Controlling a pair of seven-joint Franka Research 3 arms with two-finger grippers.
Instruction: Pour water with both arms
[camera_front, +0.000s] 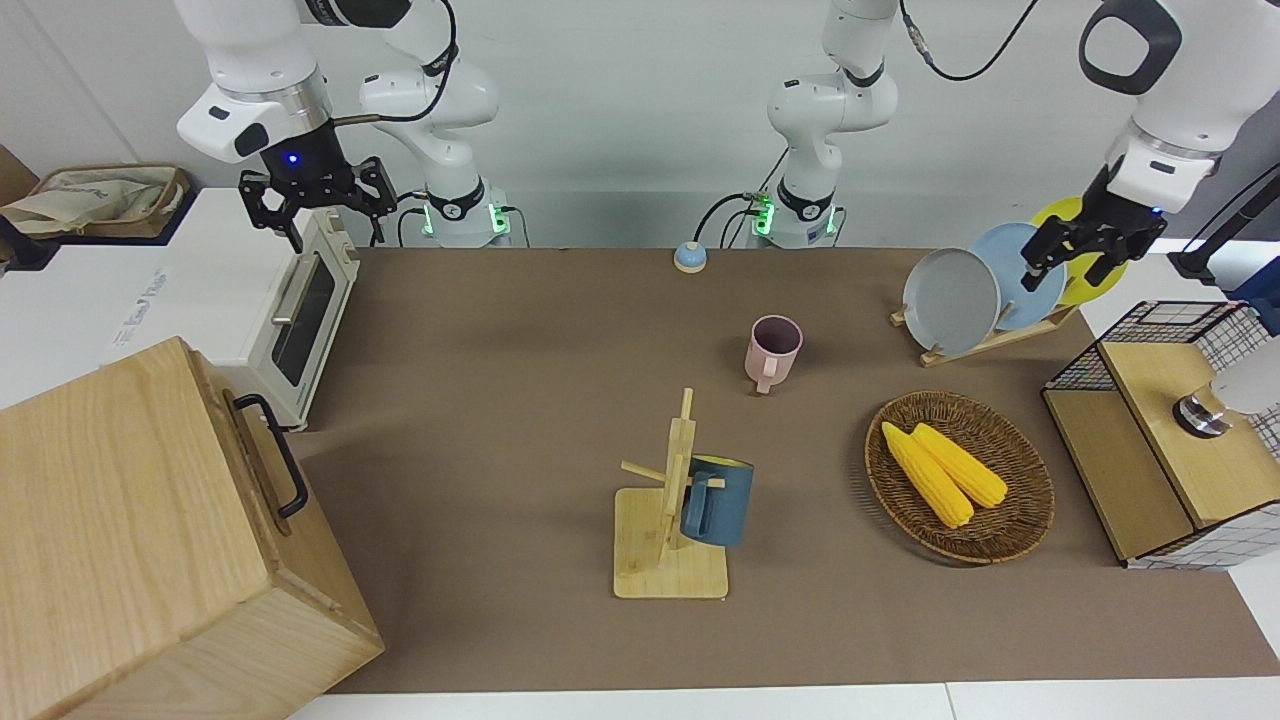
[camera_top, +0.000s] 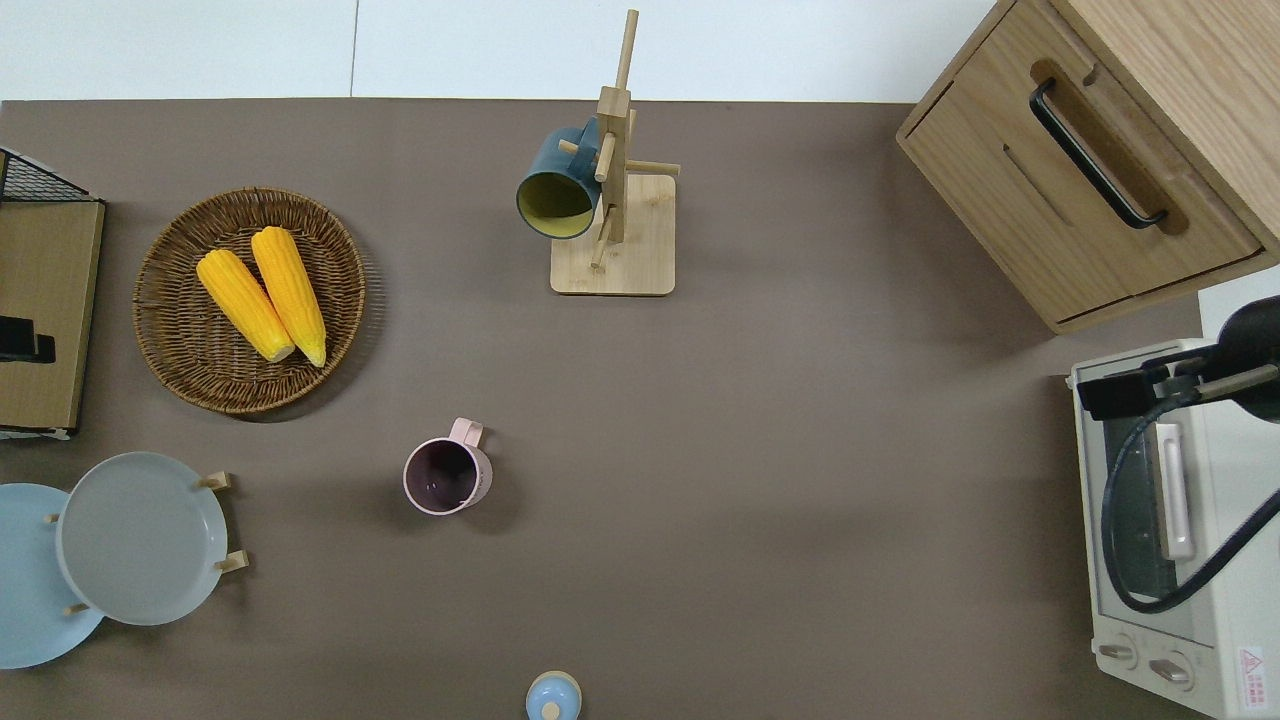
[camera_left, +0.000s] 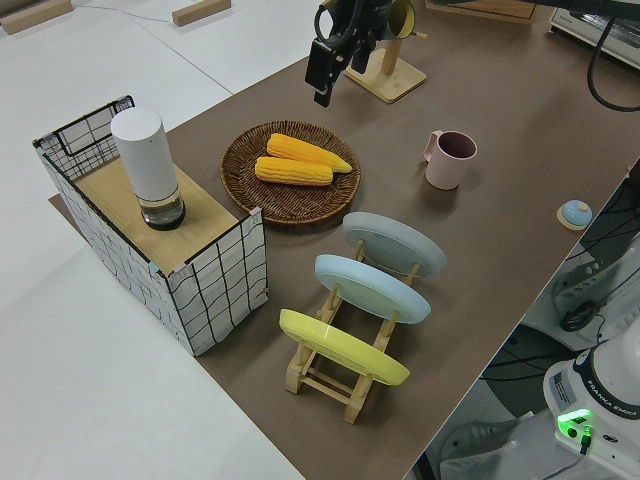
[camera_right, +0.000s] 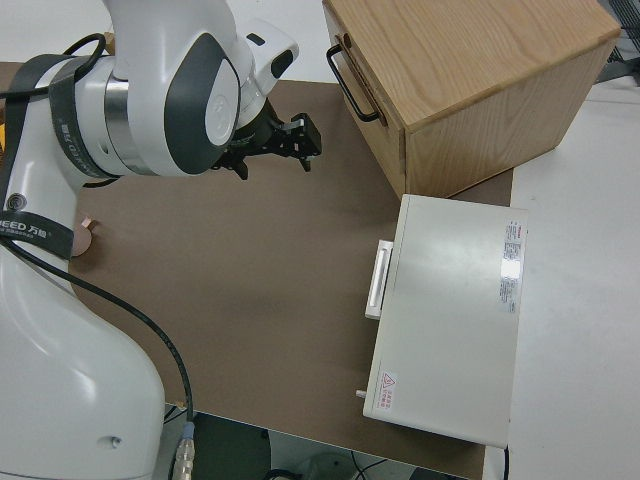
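On the brown bench (camera_front: 520, 400), both arms raised, right gripper (camera_front: 312, 205) above the white toaster oven (camera_front: 300, 310) with jaws apart, left gripper (camera_front: 1090, 250) above the plate rack (camera_front: 985, 340) with jaws apart, pink mug (camera_front: 772, 352) upright mid-bench, blue mug (camera_front: 718, 500) on the wooden mug stand (camera_front: 670, 520).

Front view: shot across the counter (camera_front: 520, 330) toward both arm bases, taking in its whole width. Overhead: aimed straight down, sharing the pink mug (camera_top: 447, 477), mug stand (camera_top: 612, 235) and corn basket (camera_top: 250, 300) with the front. Left side: raised, looking diagonally along from the plate rack (camera_left: 345, 365) end. Right side: close above the right arm, sharing the toaster oven (camera_right: 450, 320) and wooden cabinet (camera_right: 470, 80) with overhead.
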